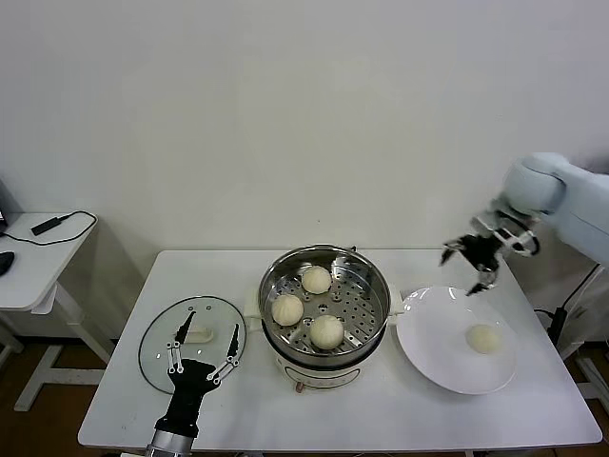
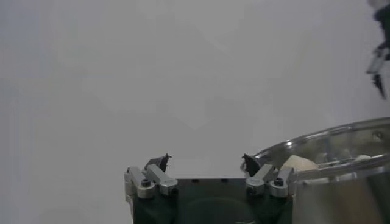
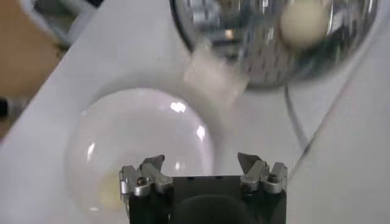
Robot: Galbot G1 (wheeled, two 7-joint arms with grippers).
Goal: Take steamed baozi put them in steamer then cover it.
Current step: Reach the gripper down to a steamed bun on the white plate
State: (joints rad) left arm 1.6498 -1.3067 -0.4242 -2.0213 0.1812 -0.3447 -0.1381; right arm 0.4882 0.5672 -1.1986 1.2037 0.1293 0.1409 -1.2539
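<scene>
Cover (image 1: 191, 342) handle points toward steamer (image 1: 324, 305)

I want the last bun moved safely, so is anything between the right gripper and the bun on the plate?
Nothing visible. The right gripper hangs open above the white plate's far edge, and the last baozi lies alone on it. The steamer beside it is uncovered.

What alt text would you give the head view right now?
Three buns sit in the steel steamer mid-table; a fourth bun lies on the white plate. The open right gripper hovers above the plate, and the open left gripper is over the glass lid.
</scene>
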